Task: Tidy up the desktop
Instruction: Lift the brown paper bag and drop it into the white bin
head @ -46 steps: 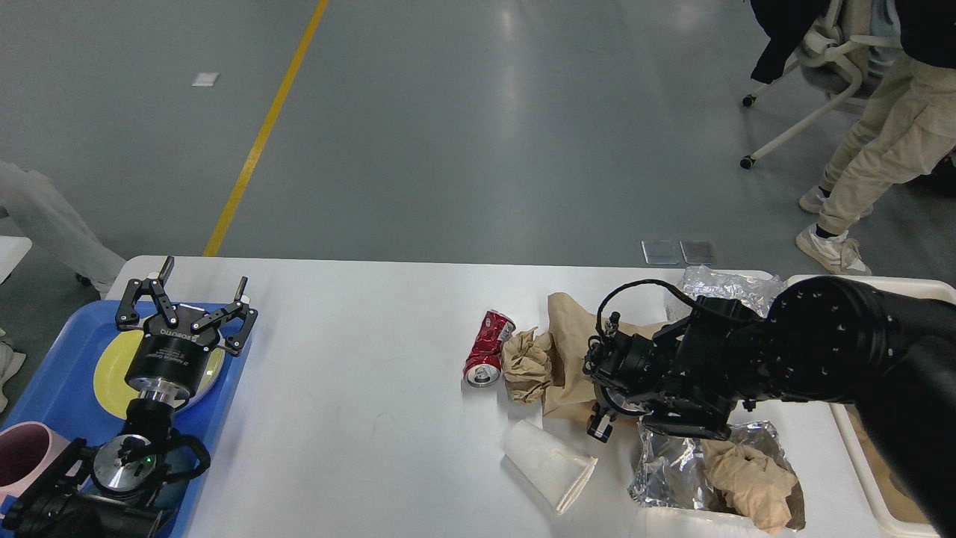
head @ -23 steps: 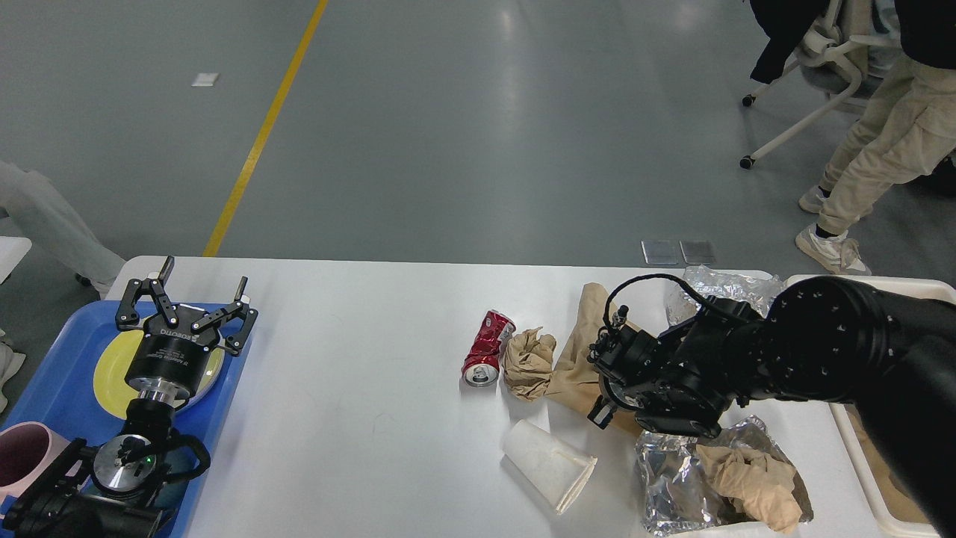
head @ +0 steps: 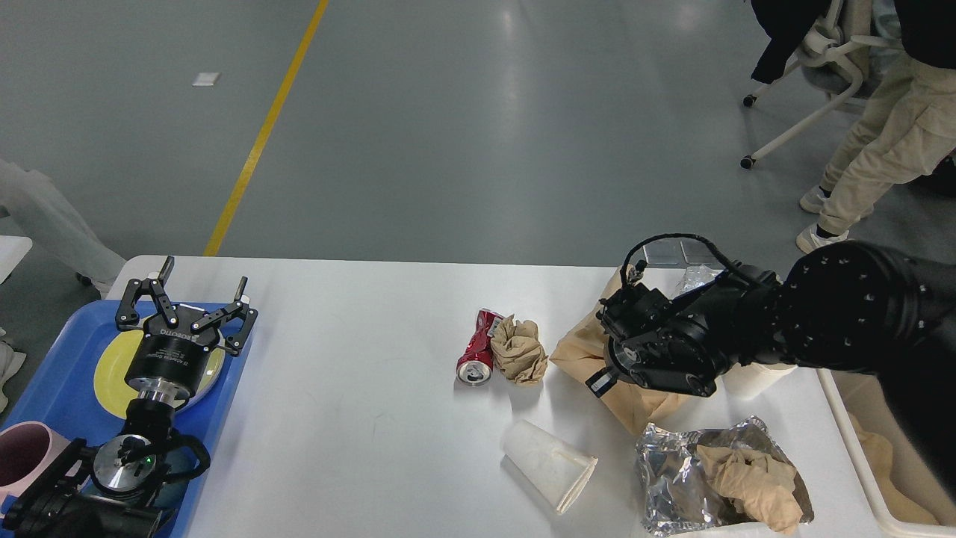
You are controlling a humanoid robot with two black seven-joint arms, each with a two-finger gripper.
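Note:
The white desktop [head: 358, 359] holds litter on its right half. A crushed red can [head: 476, 351] lies against a crumpled brown paper ball [head: 520, 350]. A white paper cup [head: 549, 465] lies on its side near the front. My right gripper [head: 609, 359] is dark and its fingers are hidden against a large brown paper sheet [head: 642, 400], which hangs from it and still touches the table. My left gripper [head: 205, 273] is open and empty above a yellow plate [head: 112, 366] on the blue tray [head: 52, 373].
Crumpled foil holding brown paper [head: 717, 478] lies at the front right. More foil [head: 694, 280] and a white cup [head: 750, 377] show behind my right arm. A cream bin [head: 851, 441] stands at the right edge. A pink mug [head: 22, 456] sits on the tray.
My right arm has risen a little, pulling up the brown paper sheet, which still touches the table. The can and paper ball shifted slightly. My left arm has not moved.

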